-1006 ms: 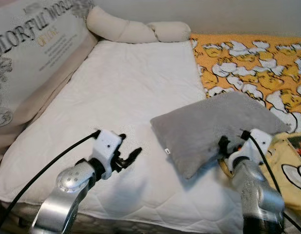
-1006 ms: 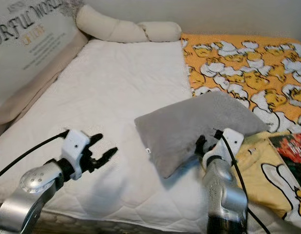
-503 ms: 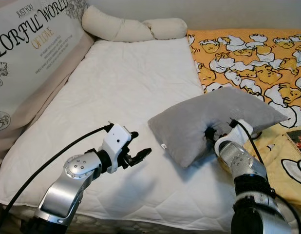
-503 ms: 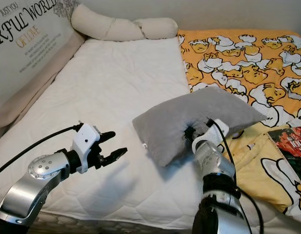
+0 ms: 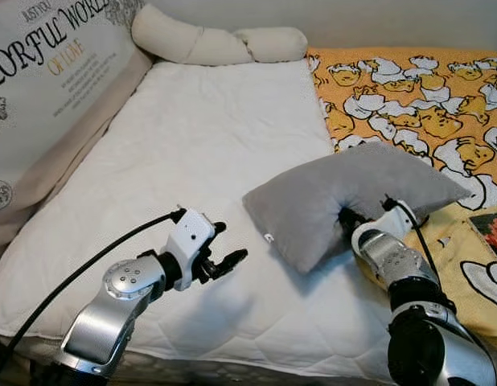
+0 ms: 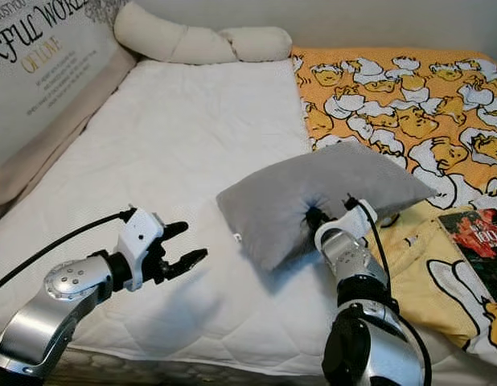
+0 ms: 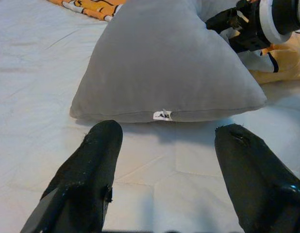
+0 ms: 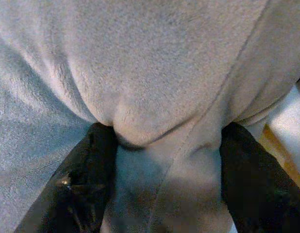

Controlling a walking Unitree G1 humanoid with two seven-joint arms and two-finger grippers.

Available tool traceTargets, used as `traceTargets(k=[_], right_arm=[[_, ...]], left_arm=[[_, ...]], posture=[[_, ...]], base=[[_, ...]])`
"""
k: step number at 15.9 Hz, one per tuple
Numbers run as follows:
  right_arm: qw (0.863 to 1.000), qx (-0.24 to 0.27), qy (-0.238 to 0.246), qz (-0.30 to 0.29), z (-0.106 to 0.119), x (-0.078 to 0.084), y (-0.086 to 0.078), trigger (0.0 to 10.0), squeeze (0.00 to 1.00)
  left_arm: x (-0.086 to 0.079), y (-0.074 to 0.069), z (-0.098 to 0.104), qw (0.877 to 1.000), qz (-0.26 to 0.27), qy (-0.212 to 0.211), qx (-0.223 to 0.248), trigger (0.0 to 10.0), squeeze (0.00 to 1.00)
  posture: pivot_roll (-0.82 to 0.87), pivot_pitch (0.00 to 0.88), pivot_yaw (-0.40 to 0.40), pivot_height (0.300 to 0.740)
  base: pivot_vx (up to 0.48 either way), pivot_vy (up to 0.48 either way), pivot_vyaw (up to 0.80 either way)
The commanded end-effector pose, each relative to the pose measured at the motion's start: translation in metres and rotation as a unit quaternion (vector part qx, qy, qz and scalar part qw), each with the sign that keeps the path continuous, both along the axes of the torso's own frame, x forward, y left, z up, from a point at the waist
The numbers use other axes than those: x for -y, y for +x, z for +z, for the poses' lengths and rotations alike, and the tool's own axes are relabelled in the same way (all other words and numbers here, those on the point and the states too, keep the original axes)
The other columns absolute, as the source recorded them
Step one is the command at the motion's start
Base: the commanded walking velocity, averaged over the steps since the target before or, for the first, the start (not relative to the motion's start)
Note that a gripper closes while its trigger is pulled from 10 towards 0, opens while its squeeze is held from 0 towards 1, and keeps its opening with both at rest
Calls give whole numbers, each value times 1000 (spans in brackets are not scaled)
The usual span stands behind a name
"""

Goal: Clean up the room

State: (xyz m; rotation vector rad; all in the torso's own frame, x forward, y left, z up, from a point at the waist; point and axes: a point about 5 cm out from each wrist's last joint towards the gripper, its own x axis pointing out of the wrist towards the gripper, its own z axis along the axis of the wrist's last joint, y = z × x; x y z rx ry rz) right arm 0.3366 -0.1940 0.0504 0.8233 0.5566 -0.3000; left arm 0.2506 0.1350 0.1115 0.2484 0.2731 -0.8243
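**Inspector A:** Where is the grey pillow [image 5: 353, 197]?

**Inspector B:** On the bed, straddling the edge of the white quilted mattress pad [image 5: 200, 153] and the orange duck-print blanket [image 5: 409, 96]. Its near corner, the one with a small white tag, lies on the white pad. The middle of the near edge is bunched upward.

**Inspector A:** What about the right gripper [image 6: 315, 218]?

**Inspector B:** It is clamped on that near edge. In the right wrist view a fold of grey fabric sits pinched between the two black fingers [image 8: 87, 170], pressed against both.

**Inspector A:** And the left gripper [image 5: 224, 259]?

**Inspector B:** Held above the white pad, near the pillow's tagged corner but not touching it. Fingers [image 7: 87, 165] are spread apart with nothing between them; the left wrist view looks straight at the pillow's seam.

**Inspector A:** What else is on the bed?

**Inspector B:** A long cream bolster [image 5: 212, 44] lies across the head of the bed. A printed headboard cushion [image 5: 47, 80] with lettering lines the left side. On the right, near the pillow, there is a yellow cartoon-print cloth [image 6: 441, 281] with a dark book [image 6: 480, 241] lying on it.
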Motion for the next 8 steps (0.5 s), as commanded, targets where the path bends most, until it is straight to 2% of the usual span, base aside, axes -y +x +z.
traceTargets(k=[1, 4, 5, 8], right_arm=[[1000, 3, 7, 11, 1, -9, 4, 0, 0], [1000, -12, -9, 10, -1, -9, 4, 0, 0], [1000, -15, -1, 11, -2, -10, 4, 0, 0], [1000, -7, -6, 17, 0, -12, 6, 0, 0]], left_arm=[[1, 1, 3, 1000, -1, 6, 7, 10000, 0], [1, 3, 4, 1000, -2, 6, 9, 10000, 0], [1, 3, 4, 1000, -1, 7, 10, 10000, 0], [-1, 2, 4, 1000, 4, 8, 8, 10000, 0]], posture=[[23, 0, 27, 740], [22, 0, 31, 740], [22, 0, 31, 740], [25, 0, 25, 740]], base=[[0, 0, 0], [0, 0, 0], [0, 0, 0], [0, 0, 0]])
